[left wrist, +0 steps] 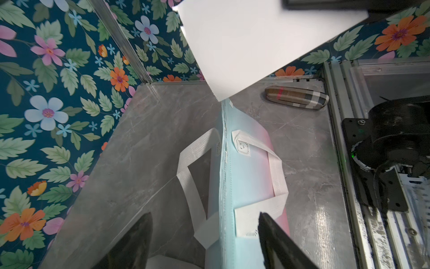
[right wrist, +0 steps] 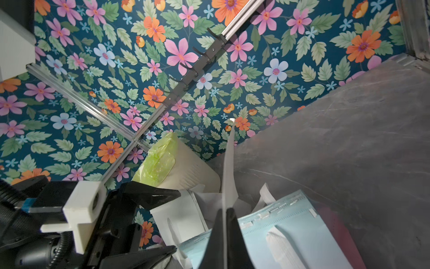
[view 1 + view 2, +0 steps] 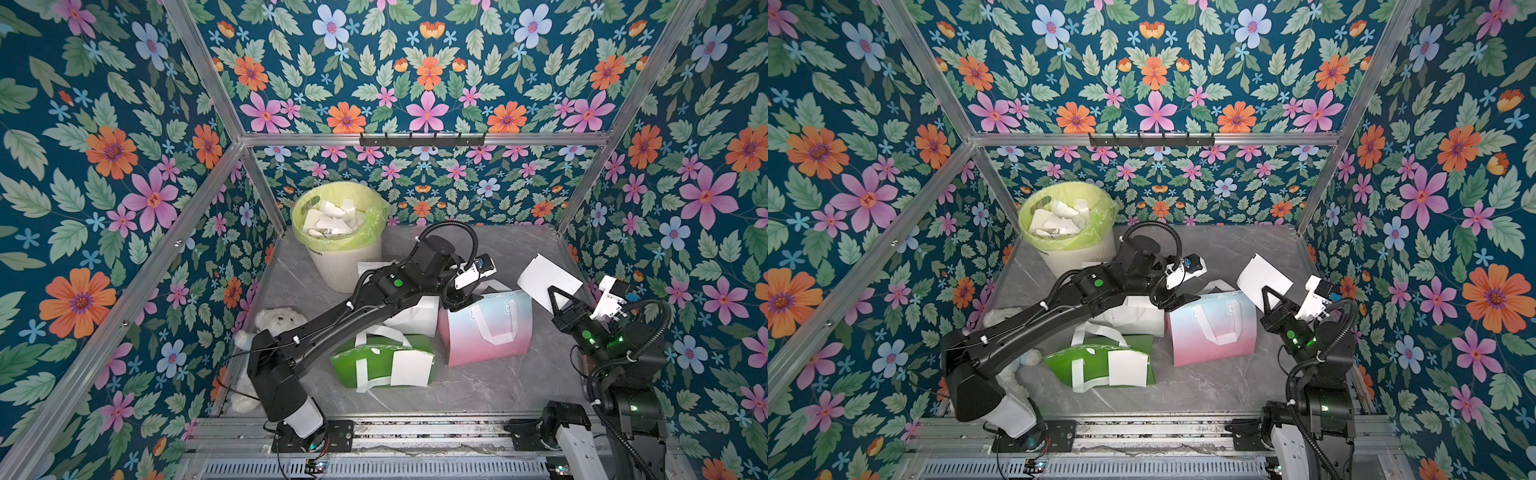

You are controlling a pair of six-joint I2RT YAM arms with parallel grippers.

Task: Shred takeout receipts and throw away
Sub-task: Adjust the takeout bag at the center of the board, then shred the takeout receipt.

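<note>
Down front, the rail (image 3: pixel 415 432) carries both arm bases. Right gripper (image 3: pixel 554 292) is clamped on a takeout receipt (image 3: pixel 544 276), holding it up in the air at the table's right side, beside the pink-and-blue bag (image 3: pixel 465 349). Left gripper (image 1: pixel 204 219) hangs over that bag, jaws spread wide, nothing between them. Best move, I'd say: pinch the sheet's free edge close beside the right's grip, then pull apart and carry the pieces to the bin (image 3: pixel 332 270). A second receipt (image 3: pixel 411 368) lies on the green bag (image 3: pixel 345 365).
</note>
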